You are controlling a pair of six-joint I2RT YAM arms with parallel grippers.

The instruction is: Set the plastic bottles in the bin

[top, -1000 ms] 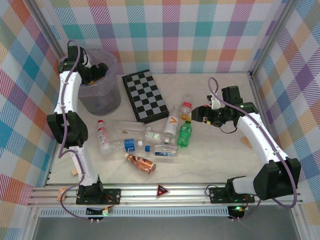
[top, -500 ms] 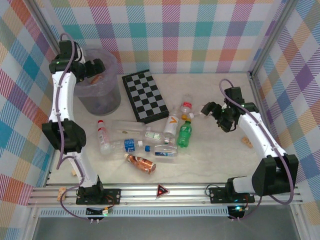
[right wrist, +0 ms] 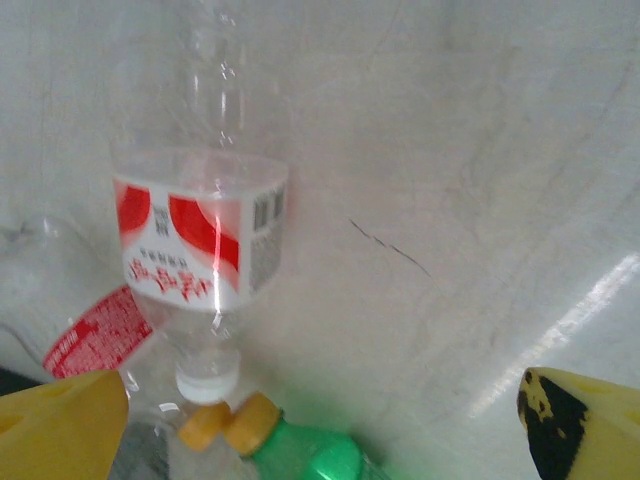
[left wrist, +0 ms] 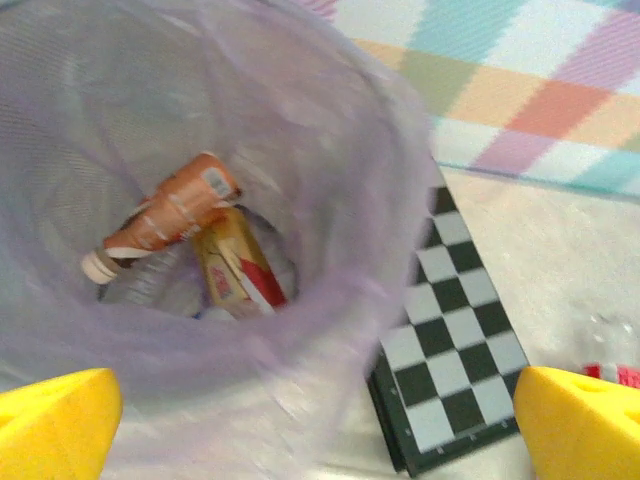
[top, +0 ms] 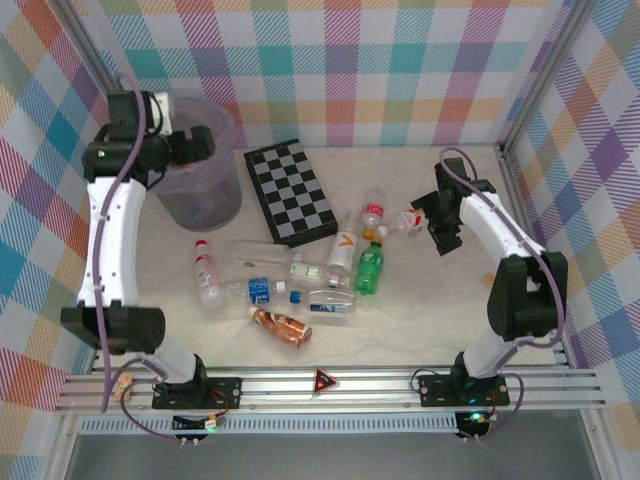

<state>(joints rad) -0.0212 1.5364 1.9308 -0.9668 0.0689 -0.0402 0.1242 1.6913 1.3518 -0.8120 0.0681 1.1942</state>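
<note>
Pale marbled tabletop (right wrist: pixel 480 150), pastel plaid walls (top: pixel 400 70). Left gripper (left wrist: pixel 315 430) hangs wide apart and empty over the bin (left wrist: pixel 400 200), with a brown-orange bottle (left wrist: pixel 170 215) lying slanted in the filmy lilac liner (left wrist: pixel 60 150) below it. Right gripper (right wrist: pixel 320 420) is spread too, and a clear red-labelled bottle (right wrist: pixel 200 240) lies just ahead, neck pointing away from it, with a green bottle (right wrist: pixel 310 455) farther off.

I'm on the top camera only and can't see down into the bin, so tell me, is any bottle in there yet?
Observer: Yes, the left wrist view shows a brown-orange bottle lying inside the bin.
Operator: Is the left pincer holding anything?
Observer: No, the left pincer is open over the bin, nothing between its yellow fingers.
Operator: And the right?
Observer: The right pincer is open above a clear red-label bottle.
</note>
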